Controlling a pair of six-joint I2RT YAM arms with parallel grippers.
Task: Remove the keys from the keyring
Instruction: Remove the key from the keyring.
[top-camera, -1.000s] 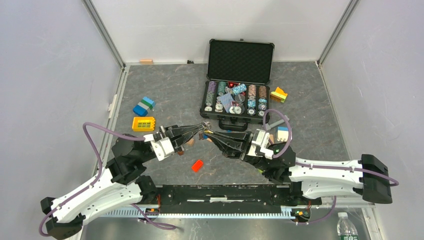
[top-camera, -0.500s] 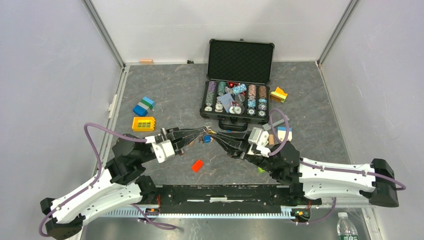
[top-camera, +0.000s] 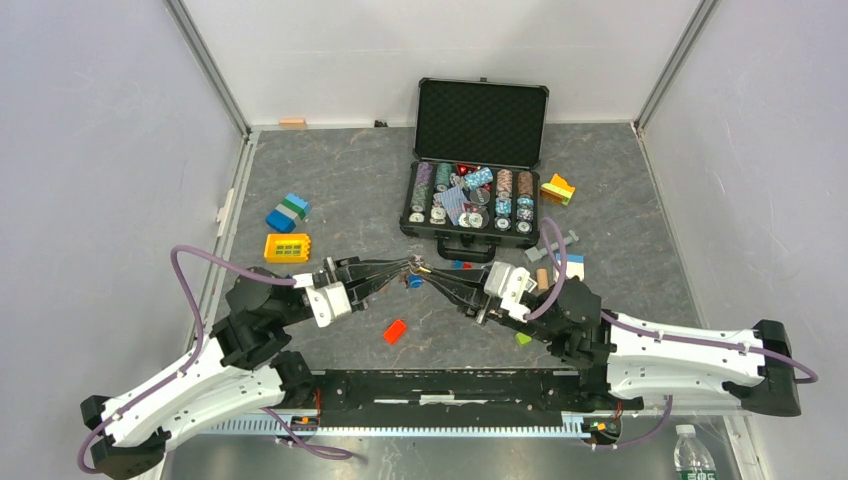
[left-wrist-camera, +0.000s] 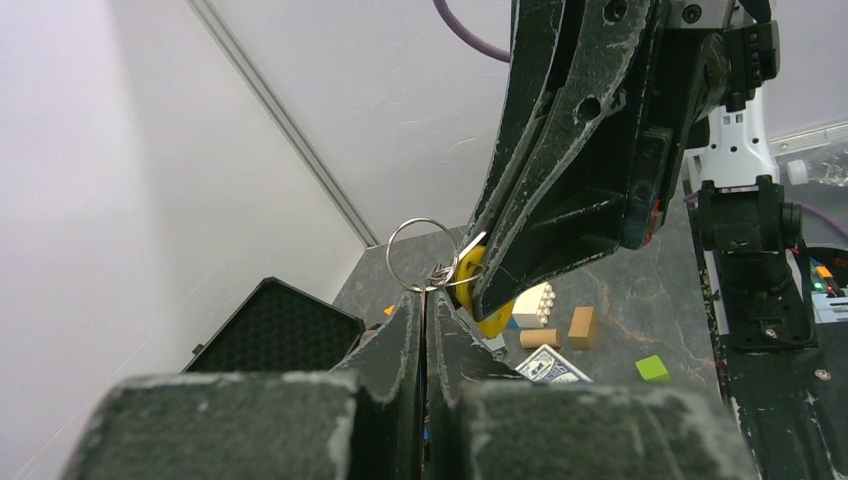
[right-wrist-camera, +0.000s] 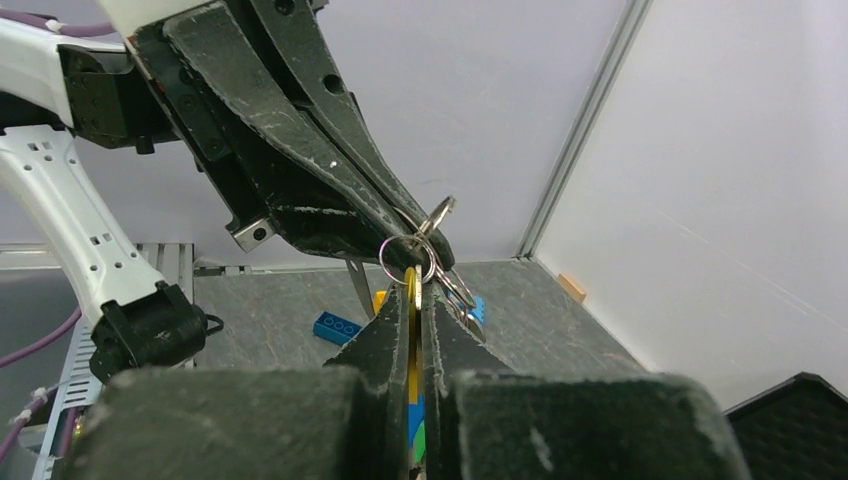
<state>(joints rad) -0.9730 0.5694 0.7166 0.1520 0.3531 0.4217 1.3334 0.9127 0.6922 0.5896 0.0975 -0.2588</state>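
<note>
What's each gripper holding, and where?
Left gripper pinches the keyring at its lower edge; right gripper clamps a yellow-headed key by its head.

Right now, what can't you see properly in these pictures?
Top view: keys too small to count, crowded by the left gripper and right gripper.
Left wrist view: yellow key mostly behind the right gripper's fingers.
Right wrist view: that key shows only a thin edge between the shut fingers.
Every view: the keyring wire is too thin to find its opening.
</note>
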